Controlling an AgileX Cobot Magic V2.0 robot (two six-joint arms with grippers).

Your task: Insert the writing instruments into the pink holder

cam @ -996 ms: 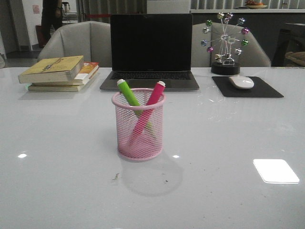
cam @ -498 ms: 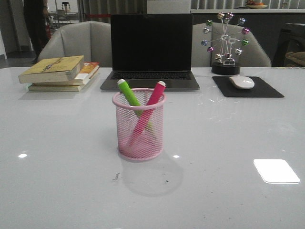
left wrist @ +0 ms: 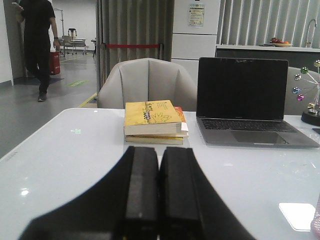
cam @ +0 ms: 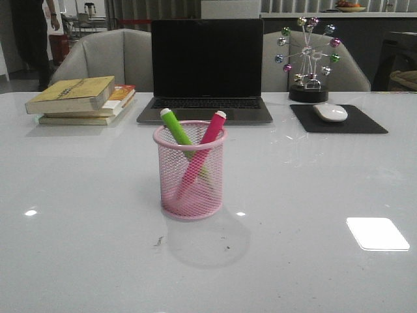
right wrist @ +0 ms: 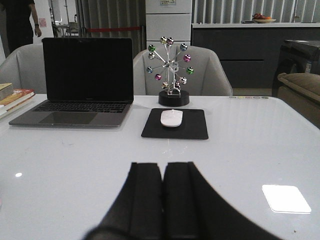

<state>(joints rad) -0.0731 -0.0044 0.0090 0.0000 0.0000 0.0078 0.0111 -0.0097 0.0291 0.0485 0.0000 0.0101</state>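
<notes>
The pink wire-mesh holder (cam: 190, 169) stands upright in the middle of the white table in the front view. Inside it lean the bright green marker (cam: 176, 128) and the magenta marker (cam: 210, 132), crossed, white ends up above the rim. Neither gripper shows in the front view. My left gripper (left wrist: 159, 150) is shut with nothing between its black fingers, raised over the table's left part; a sliver of the pink holder (left wrist: 317, 225) shows at the frame edge. My right gripper (right wrist: 163, 165) is shut and empty over the table's right part.
An open laptop (cam: 206, 68) sits behind the holder, a stack of books (cam: 81, 99) at the back left, a mouse (cam: 330, 112) on a black pad and a ball ornament (cam: 307, 59) at the back right. Chairs stand behind the table; a person (left wrist: 36, 42) walks far off.
The holder, markers and my left gripper have not moved. My right gripper has turned and shifted a little, and the person in the background has shifted to the left.
</notes>
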